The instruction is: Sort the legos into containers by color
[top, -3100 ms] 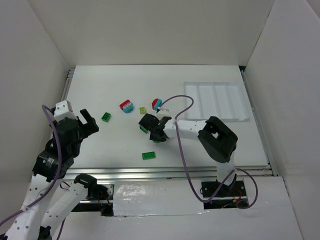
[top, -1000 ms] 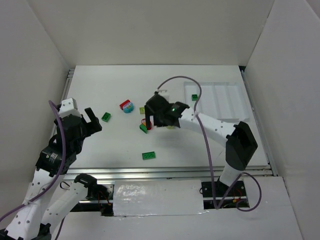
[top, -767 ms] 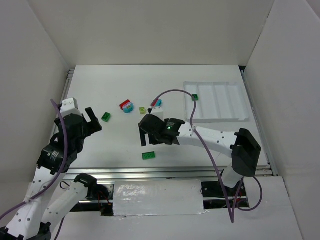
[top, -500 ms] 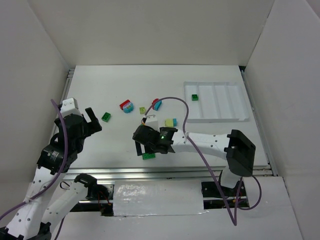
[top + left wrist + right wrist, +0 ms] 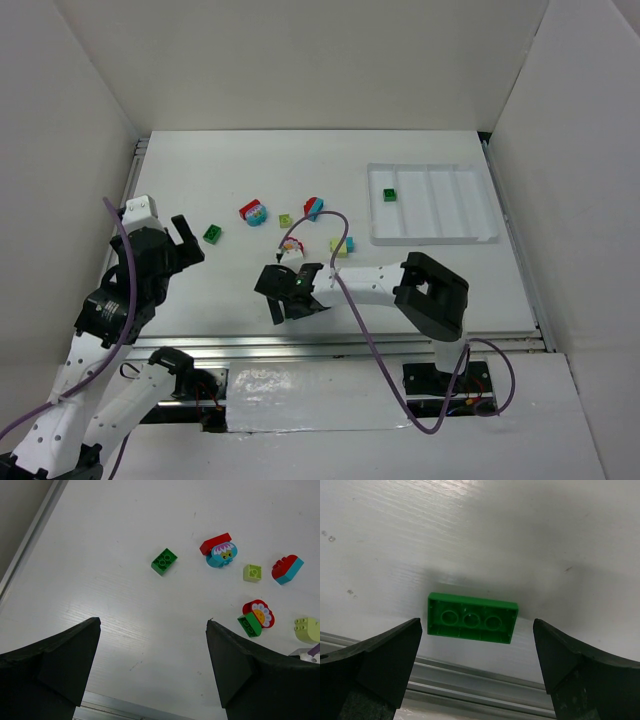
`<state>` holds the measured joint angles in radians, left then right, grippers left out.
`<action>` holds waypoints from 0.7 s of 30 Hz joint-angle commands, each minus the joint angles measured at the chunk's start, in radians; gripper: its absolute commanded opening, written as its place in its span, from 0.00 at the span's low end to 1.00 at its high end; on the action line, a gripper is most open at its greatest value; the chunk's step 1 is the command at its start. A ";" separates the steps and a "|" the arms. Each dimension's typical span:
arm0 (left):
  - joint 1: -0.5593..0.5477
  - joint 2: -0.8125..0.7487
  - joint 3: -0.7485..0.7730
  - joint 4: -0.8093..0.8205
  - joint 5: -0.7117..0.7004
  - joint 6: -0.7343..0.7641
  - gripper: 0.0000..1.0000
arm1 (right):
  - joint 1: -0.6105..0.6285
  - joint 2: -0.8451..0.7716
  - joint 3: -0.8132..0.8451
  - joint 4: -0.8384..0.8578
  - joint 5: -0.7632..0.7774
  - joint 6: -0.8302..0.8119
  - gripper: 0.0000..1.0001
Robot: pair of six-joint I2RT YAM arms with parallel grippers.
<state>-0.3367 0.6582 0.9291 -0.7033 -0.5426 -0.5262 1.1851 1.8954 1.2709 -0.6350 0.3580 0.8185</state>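
Legos are mostly lying loose on the table, left of the white tray. One dark green brick is sitting in the tray compartment nearest the loose pile, toward its far end.

Right gripper is hanging low over the near edge of the table, claw spread wide, gripping nothing. In the right wrist view a flat green brick with three studs showing is lying flat on the table between the two fingers. It is touching neither finger and is sitting just beside the metal rail along the table edge. In the top view the gripper is covering that brick.

Left gripper is hovering over the left part of the table, claw also wide and empty. Its wrist camera is picking up the rest:
- a small green brick is lying alone, well apart from the others
- a red-on-teal pair is lying with a face print showing on the teal part
- a small yellow-green brick is sitting between that pair and the next
- a second red-and-teal pair is lying near the right side
- a red flower piece is sitting joined to a green brick, nearest the right arm
- a larger yellow-green brick is getting cut off by the right edge of the frame

All of these are resting on the table, outside the tray.
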 commanded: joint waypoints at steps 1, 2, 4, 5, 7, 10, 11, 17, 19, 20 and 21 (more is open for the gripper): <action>-0.004 0.000 0.013 0.027 0.010 0.012 1.00 | 0.001 0.001 0.019 0.072 -0.028 -0.009 1.00; -0.004 -0.002 0.013 0.027 0.010 0.012 0.99 | 0.001 0.004 0.021 0.077 -0.031 -0.007 1.00; -0.004 0.001 0.013 0.028 0.012 0.012 1.00 | 0.001 0.008 0.018 0.089 -0.040 -0.007 0.99; -0.004 0.001 0.013 0.028 0.013 0.012 0.99 | -0.001 0.016 0.018 0.092 -0.042 -0.004 0.99; -0.004 -0.002 0.013 0.028 0.015 0.014 0.99 | -0.007 0.027 0.013 0.097 -0.044 -0.002 0.95; -0.004 -0.003 0.013 0.030 0.018 0.015 1.00 | -0.012 0.045 0.008 0.087 -0.028 0.013 0.91; -0.004 -0.003 0.013 0.031 0.018 0.015 1.00 | -0.015 0.054 0.008 0.083 -0.022 0.019 0.89; -0.004 -0.006 0.013 0.031 0.021 0.017 0.99 | -0.015 0.041 -0.011 0.075 0.001 0.034 0.42; -0.004 -0.009 0.011 0.033 0.021 0.017 0.99 | -0.015 0.002 -0.018 0.074 0.021 0.048 0.00; -0.004 -0.011 0.011 0.033 0.023 0.017 1.00 | -0.016 -0.011 -0.022 0.077 0.035 0.042 0.00; -0.004 -0.012 0.011 0.033 0.023 0.018 0.99 | -0.021 -0.048 -0.022 0.081 0.038 0.024 0.00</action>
<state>-0.3367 0.6571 0.9291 -0.7029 -0.5213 -0.5247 1.1728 1.9156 1.2655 -0.5770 0.3489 0.8368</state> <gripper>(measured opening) 0.994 0.715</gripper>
